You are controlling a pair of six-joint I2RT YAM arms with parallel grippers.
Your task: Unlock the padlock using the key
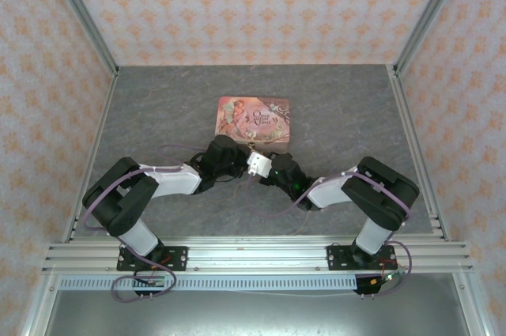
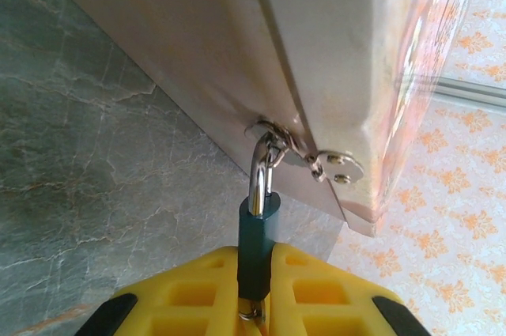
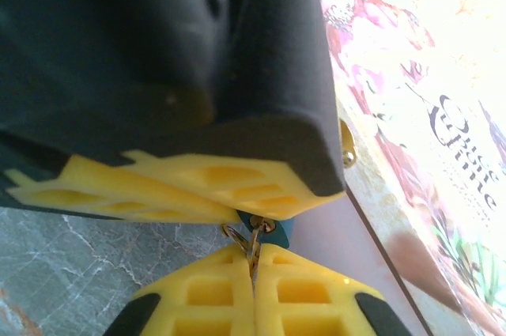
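A small teal padlock (image 2: 258, 235) hangs by its metal shackle (image 2: 261, 175) from the hasp (image 2: 316, 164) on the front of the pink illustrated box (image 1: 254, 119). My left gripper (image 2: 254, 273) is shut on the padlock body, its yellow fingers (image 2: 198, 288) pressing both sides. In the right wrist view the padlock's underside (image 3: 273, 228) peeks out below the left gripper's fingers (image 3: 213, 186). My right gripper (image 3: 253, 261) is shut on the key (image 3: 253, 245), whose blade sits in the keyhole, with a key ring (image 3: 234, 235) beside it. From above, both grippers meet at the box's front edge (image 1: 257, 164).
The box rests mid-table on the grey stone-patterned surface (image 1: 158, 115). Patterned walls enclose the table on three sides, with metal frame posts (image 1: 83, 16) at the corners. Both arms reach in from the near rail (image 1: 253, 253) to the box.
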